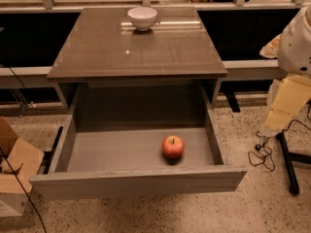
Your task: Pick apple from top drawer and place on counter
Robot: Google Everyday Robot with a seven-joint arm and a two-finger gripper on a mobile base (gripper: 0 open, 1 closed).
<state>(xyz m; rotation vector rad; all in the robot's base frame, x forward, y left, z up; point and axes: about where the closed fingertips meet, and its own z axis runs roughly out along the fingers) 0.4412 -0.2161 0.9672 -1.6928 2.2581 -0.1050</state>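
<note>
- At the far left we saw a brown cardboard box on the speckled floor, just beside the cabinet and of no part in the task.
- The wide grey top drawer with the plain flat front stood pulled fully out, so its inside was open from above.
- Over its back part sat the glossy brown-grey counter, with a small white bowl near the far edge.
- The small red apple with yellowish patches lay on the drawer floor, right of the middle and near the front panel, stem up. It was round, so we judged no long axis mattered.
- At the right edge was the robot's pale white and cream arm, outside the drawer and well apart from the apple.
- The gripper itself showed there too, and it was fully open. We judged it must come leftward and down, over the drawer's right wall.
</note>
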